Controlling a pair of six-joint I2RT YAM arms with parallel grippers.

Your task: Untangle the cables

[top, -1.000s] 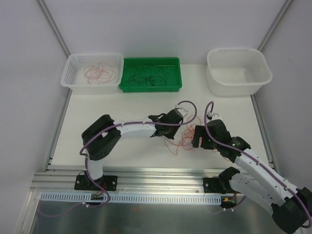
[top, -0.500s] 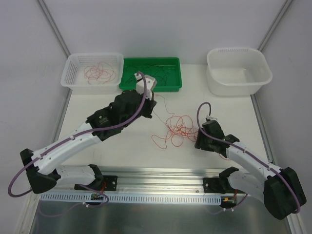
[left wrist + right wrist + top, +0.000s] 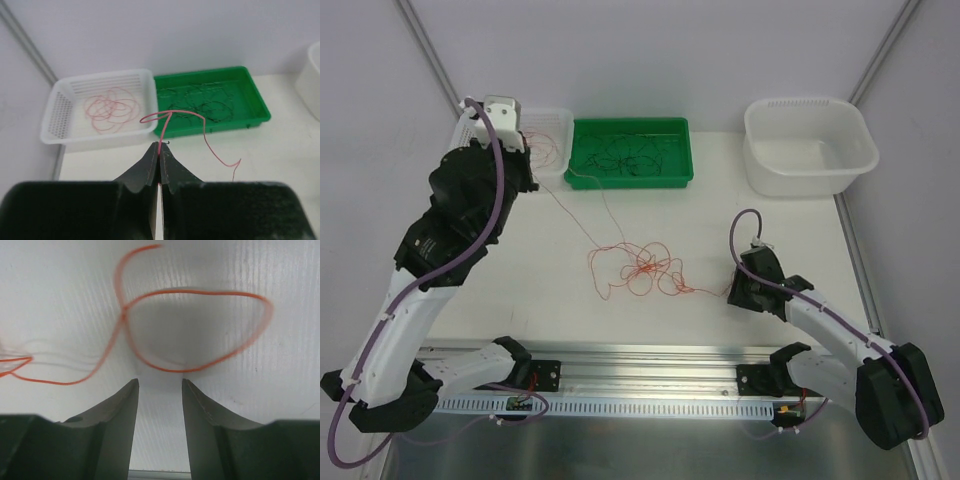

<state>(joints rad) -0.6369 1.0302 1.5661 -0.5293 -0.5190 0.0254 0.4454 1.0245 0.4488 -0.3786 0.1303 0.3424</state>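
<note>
Pinching a pinkish-red cable (image 3: 165, 127) in our left fingers (image 3: 159, 160), we hover just left of the green tray (image 3: 260, 107); our right fingers (image 3: 129, 402) stand apart by the orange tangle (image 3: 640, 268) on the table (image 3: 550, 295) before it.

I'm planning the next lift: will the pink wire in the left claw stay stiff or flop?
Probably floppy: past the left claw the pink wire droops in a loose arc. Likely light, being hair-thin. It may drag the orange tangle, since a strand runs there.
</note>
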